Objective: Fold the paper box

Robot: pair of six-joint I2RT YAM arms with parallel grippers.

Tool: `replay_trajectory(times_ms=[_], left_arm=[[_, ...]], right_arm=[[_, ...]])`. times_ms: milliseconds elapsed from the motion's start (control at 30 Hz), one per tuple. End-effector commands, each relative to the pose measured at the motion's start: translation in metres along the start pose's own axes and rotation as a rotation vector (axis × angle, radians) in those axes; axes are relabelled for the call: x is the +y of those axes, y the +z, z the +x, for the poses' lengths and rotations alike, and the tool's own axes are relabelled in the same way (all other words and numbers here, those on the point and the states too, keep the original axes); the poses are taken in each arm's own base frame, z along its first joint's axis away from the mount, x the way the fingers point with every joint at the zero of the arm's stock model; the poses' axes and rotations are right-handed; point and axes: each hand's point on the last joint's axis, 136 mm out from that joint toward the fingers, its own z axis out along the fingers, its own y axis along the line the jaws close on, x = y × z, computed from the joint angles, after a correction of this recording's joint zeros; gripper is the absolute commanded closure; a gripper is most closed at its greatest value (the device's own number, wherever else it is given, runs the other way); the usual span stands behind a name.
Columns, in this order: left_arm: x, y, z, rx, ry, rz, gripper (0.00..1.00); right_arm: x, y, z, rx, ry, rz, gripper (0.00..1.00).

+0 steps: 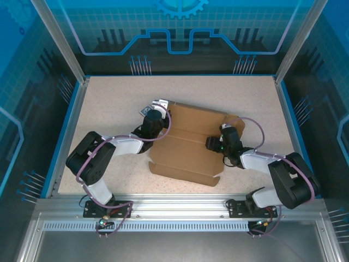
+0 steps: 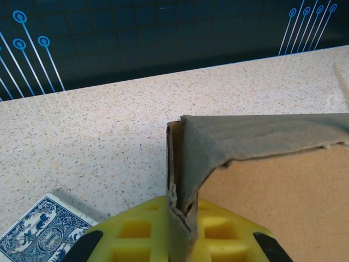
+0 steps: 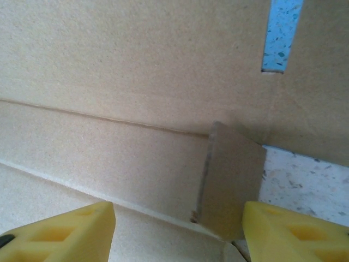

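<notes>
The paper box (image 1: 185,155) lies as a brown cardboard sheet, mostly flat, in the middle of the table. My left gripper (image 1: 162,105) is at its far left corner. In the left wrist view that gripper (image 2: 182,224) is shut on a doubled-up flap of the paper box (image 2: 262,136), which stands upright between the yellow fingers (image 2: 131,229). My right gripper (image 1: 211,143) hovers over the sheet's right side. In the right wrist view it (image 3: 180,232) is open, and a small raised tab (image 3: 232,180) stands between the fingers, close to the right fingertip (image 3: 294,229).
A blue-and-white patterned card pack (image 2: 41,232) lies on the speckled table (image 1: 109,98) just left of the left gripper, also visible from above (image 1: 146,109). A narrow slot (image 3: 281,35) is cut in the cardboard. Blue walls ring the table.
</notes>
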Motion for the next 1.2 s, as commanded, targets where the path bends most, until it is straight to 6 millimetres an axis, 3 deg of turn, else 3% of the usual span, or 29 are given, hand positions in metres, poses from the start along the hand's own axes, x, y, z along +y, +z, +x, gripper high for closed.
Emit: replay_trajectory(times_ms=[0, 367, 700, 833, 967, 1167], left_arm=[[0.000, -0.007, -0.014, -0.048, -0.019, -0.002, 1.00], [0.015, -0.004, -0.012, -0.037, -0.021, -0.055, 1.00], [0.021, -0.002, -0.012, -0.034, -0.033, -0.068, 1.00], [0.022, -0.003, -0.012, -0.036, -0.033, -0.068, 1.00], [0.022, -0.003, -0.013, -0.037, -0.033, -0.066, 1.00], [0.021, -0.004, -0.013, -0.040, -0.038, -0.060, 1.00]], right_arm=[[0.005, -0.016, -0.018, -0.041, -0.064, 0.019, 0.35], [0.001, -0.064, -0.040, -0.027, -0.211, 0.059, 0.27], [0.008, -0.137, -0.085, -0.099, -0.329, 0.062, 0.27], [-0.006, -0.164, -0.109, -0.165, -0.305, 0.133, 0.27], [-0.028, -0.178, -0.127, -0.229, -0.199, 0.187, 0.27], [-0.072, -0.170, -0.138, -0.270, 0.003, 0.231, 0.27]])
